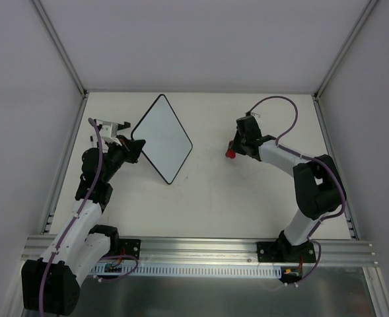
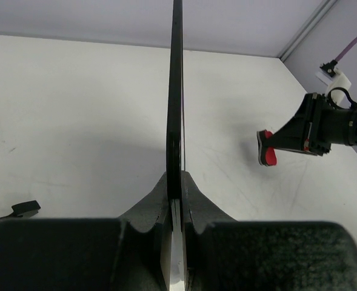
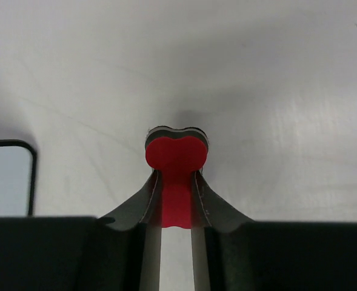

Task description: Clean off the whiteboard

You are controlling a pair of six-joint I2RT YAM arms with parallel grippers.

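One thin-framed whiteboard (image 1: 162, 137); lobed red eraser (image 3: 176, 154), prob. plastic

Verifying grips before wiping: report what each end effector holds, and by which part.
Left end effector clamps the whiteboard by its framed edge. Right end effector pinches the red eraser by its narrow middle, the lobes protruding.

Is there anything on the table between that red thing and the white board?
Nothing: only bare table lies between the eraser and the whiteboard, as the top view shows.
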